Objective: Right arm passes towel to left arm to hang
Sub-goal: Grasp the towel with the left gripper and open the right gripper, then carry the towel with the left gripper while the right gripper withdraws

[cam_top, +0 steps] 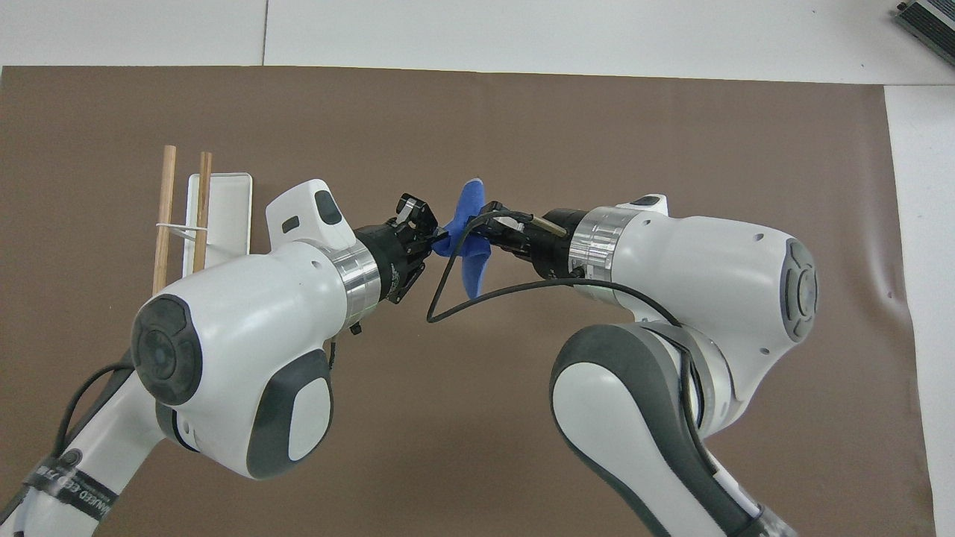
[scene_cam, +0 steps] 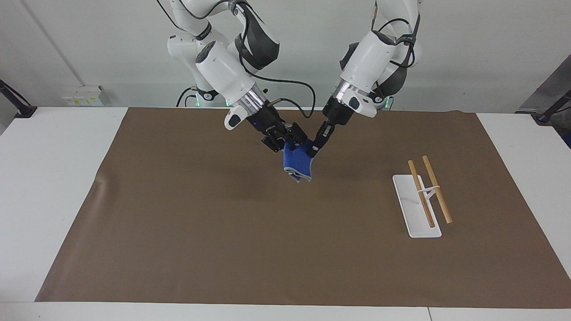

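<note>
The blue towel (scene_cam: 298,167) (cam_top: 471,265) hangs in the air over the middle of the brown mat, between the two grippers. My left gripper (scene_cam: 313,150) (cam_top: 435,242) is shut on the towel's upper corner on the left arm's side. At the towel's other upper corner is my right gripper (scene_cam: 289,141) (cam_top: 489,224), the one with the blue wrist light, still against the cloth. Whether it grips the cloth does not show. From above the towel looks narrow and edge-on.
A white rack base (scene_cam: 417,209) (cam_top: 224,216) with two wooden rods (scene_cam: 430,189) (cam_top: 183,212) stands on the brown mat (scene_cam: 178,223) (cam_top: 671,134) toward the left arm's end. A black cable loops under the right wrist.
</note>
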Available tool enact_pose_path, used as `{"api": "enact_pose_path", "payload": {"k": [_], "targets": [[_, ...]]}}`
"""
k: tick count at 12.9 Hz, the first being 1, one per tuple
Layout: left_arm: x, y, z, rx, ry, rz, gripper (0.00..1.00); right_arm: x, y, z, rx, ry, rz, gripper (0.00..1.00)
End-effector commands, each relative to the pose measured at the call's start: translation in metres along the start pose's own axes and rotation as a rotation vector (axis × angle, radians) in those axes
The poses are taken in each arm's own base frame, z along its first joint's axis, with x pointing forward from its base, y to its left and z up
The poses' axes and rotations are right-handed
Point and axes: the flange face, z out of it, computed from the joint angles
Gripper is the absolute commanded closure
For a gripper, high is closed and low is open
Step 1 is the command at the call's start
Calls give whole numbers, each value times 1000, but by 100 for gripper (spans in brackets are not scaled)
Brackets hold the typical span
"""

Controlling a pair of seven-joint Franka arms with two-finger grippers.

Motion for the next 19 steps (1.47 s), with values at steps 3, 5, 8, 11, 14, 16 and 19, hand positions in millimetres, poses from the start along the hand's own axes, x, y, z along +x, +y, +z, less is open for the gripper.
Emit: {"api": "enact_pose_path", "payload": {"k": [3,5,8,11,14,16,19], "targets": [[31,6,-7,-29,28,170,100,0,0,-8,4,12,4,0],[56,6,-12,-21,51,254,100,2,6,-13,-6,24,3,0],[100,6,-23,-22,96,276,100,8,28,-30,-53,56,4,0],[157,-4,-35,23,127,225,100,13,43,-56,-195,-4,-74,0],[222,-25,-58,95,142,270,100,11,55,-73,-372,-45,-216,0],[261,-40,-77,126,155,328,100,13,62,-77,-413,-72,-252,0],[302,-52,-98,125,197,341,100,22,66,-90,-434,-53,-268,0]]}}
